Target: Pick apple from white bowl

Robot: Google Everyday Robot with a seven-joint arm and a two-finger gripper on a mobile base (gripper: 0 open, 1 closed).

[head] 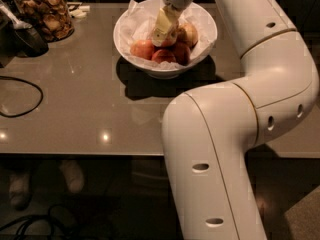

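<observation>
Camera view: end effector [164, 33] inside white bowl [165, 72], apple [190, 33] just beside, grip unclear.

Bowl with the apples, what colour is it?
White bowl, camera view; end effector reaches into it.

**Gloss, crinkle and sheen**

The glossy white bowl [206, 43] is lined with crinkled matt paper [134, 13]. The smooth-skinned apple [189, 33] lies inside. The pale plastic pincer [163, 33] dips into the bowl. The arm shell [220, 149] is smooth white plastic, the tabletop [85, 104] polished and reflective, the jar [46, 13] clear glass.
</observation>
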